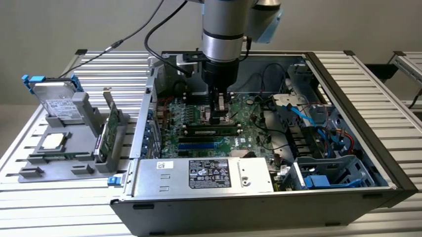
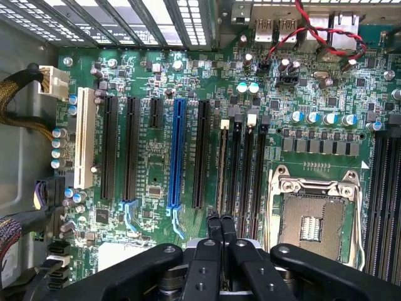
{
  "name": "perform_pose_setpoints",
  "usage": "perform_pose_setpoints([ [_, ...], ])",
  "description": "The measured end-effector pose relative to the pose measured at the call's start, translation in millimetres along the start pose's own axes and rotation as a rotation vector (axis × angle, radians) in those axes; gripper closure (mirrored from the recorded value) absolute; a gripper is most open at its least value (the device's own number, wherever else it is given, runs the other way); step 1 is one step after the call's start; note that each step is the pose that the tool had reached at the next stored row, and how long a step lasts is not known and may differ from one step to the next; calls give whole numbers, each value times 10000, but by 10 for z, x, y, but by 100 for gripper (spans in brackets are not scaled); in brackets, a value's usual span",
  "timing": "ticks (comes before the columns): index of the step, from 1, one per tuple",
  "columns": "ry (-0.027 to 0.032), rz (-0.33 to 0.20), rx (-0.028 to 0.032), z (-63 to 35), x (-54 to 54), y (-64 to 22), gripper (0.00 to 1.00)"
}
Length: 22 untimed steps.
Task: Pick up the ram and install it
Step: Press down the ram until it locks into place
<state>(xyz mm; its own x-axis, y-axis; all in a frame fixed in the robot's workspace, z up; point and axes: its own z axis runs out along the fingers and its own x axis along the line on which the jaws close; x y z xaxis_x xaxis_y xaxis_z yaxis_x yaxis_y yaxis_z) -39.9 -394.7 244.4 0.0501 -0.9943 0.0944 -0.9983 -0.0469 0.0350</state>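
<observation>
The ram [image 1: 212,131], a long dark green stick with black chips, stands in one of the motherboard's [image 1: 244,116] black slots inside the open computer case. In the wrist view the ram [image 2: 223,164] is seen edge-on as a thin strip in the slot nearest the blue connector. My gripper [image 1: 220,117] hangs straight down over the board, just behind and above the stick. The gripper [image 2: 220,224] is shut, its two fingers pressed together in line with the stick's middle, with nothing between them. I cannot tell whether the tips touch the stick.
A silver power supply [image 1: 204,175] lies along the case's near edge, with drive cages and cables [image 1: 310,123] at the exterior view's right. Outside the case a grey stand [image 1: 72,148] holds a hard drive [image 1: 61,102] and a green card [image 1: 109,129]. The CPU socket [image 2: 313,216] lies beside the slots.
</observation>
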Motion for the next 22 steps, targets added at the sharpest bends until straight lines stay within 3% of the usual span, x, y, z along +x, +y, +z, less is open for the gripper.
perform_pose_setpoints([
  [9, -1, 30, -3, 0, 0, 0, 90],
  [22, -82, 2066, -195, 1, 0, 0, 90],
])
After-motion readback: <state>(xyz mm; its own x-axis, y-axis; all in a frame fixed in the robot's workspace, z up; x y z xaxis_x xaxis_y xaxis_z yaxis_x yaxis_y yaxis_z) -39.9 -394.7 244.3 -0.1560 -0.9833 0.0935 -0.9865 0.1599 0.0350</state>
